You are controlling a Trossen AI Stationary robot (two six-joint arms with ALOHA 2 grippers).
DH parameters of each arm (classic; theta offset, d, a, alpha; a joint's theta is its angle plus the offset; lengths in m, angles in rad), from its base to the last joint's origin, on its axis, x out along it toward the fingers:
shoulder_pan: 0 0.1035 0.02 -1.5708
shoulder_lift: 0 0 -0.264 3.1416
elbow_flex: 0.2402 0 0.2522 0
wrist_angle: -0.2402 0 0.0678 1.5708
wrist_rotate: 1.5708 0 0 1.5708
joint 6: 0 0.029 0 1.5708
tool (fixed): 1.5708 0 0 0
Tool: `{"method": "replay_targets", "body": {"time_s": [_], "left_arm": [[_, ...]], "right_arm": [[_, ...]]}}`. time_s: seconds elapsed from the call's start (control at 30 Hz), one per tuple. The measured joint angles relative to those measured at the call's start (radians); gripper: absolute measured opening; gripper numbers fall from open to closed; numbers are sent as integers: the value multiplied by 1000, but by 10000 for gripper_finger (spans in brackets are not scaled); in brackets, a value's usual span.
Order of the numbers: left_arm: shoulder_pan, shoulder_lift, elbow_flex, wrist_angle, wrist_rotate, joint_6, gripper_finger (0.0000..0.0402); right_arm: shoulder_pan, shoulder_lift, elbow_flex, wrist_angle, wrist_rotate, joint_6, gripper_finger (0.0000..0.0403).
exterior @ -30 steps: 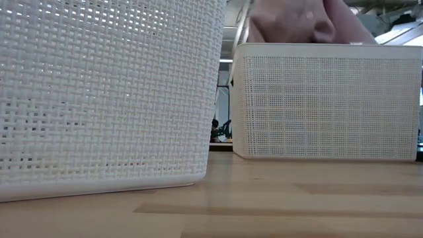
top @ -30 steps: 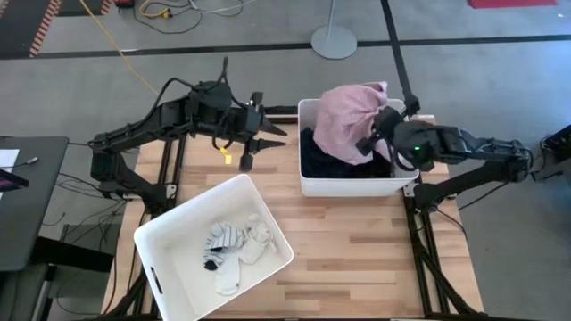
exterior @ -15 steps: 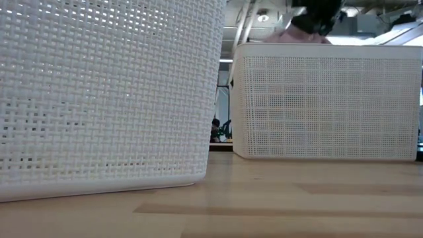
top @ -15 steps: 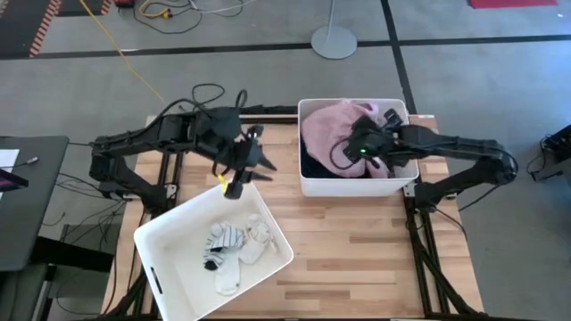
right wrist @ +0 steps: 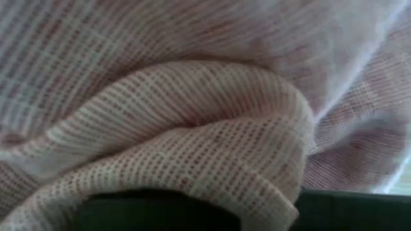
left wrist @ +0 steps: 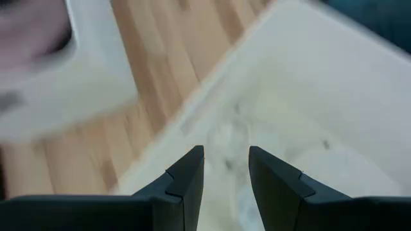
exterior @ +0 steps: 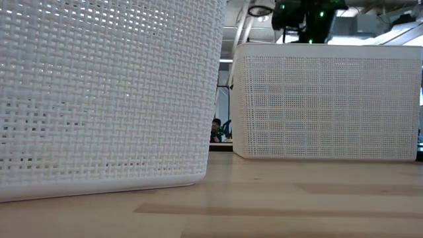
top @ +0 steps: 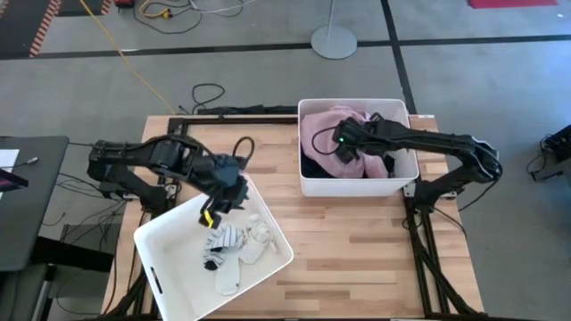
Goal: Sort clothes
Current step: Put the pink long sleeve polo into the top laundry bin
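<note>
while my right gripper [top: 343, 147] sits down in the far bin [top: 352, 183] against the pink garment [top: 321, 129] — grip state i cannot tell — my left gripper [top: 214, 212], fingers parted and empty, hangs over the socks [top: 234, 245] in the near bin [top: 178, 223]; next: release pink, retract.

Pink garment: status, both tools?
Left tool open over sock bin. Right tool down in far bin, on pink garment. Nothing blocking.

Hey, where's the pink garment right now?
In the high view the pink garment lies in the far right bin, on top of dark clothing, with the right gripper pressed into it.
</note>
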State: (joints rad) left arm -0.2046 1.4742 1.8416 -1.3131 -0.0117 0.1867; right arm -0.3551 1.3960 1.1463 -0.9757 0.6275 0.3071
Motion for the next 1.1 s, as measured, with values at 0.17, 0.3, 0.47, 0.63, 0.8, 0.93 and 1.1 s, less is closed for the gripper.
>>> {"method": "replay_targets", "body": {"time_s": [0.17, 0.3, 0.47, 0.63, 0.8, 0.93, 1.1], "left_arm": [[-27, 0, -1, -160, -130, -142, 126], [-33, -32, -53, -204, -226, -229, 157], [2, -83, -180, -230, -304, -309, 224], [92, -160, -359, -186, -264, -315, 272], [218, -257, -532, -82, -191, -285, 279], [311, -326, -632, 9, -48, -246, 279], [388, -343, -722, 55, 102, -189, 263]], "right_arm": [[-28, -5, -59, 74, -50, -22, 8], [-30, -3, -77, 79, -56, -28, 8], [-30, -2, -84, 89, -59, -45, 8], [-29, -2, -84, 98, -62, -54, 8], [-29, -2, -84, 98, -63, -55, 8], [-29, -2, -85, 99, -64, -57, 8], [-29, -2, -85, 103, -64, -63, 8]]}}
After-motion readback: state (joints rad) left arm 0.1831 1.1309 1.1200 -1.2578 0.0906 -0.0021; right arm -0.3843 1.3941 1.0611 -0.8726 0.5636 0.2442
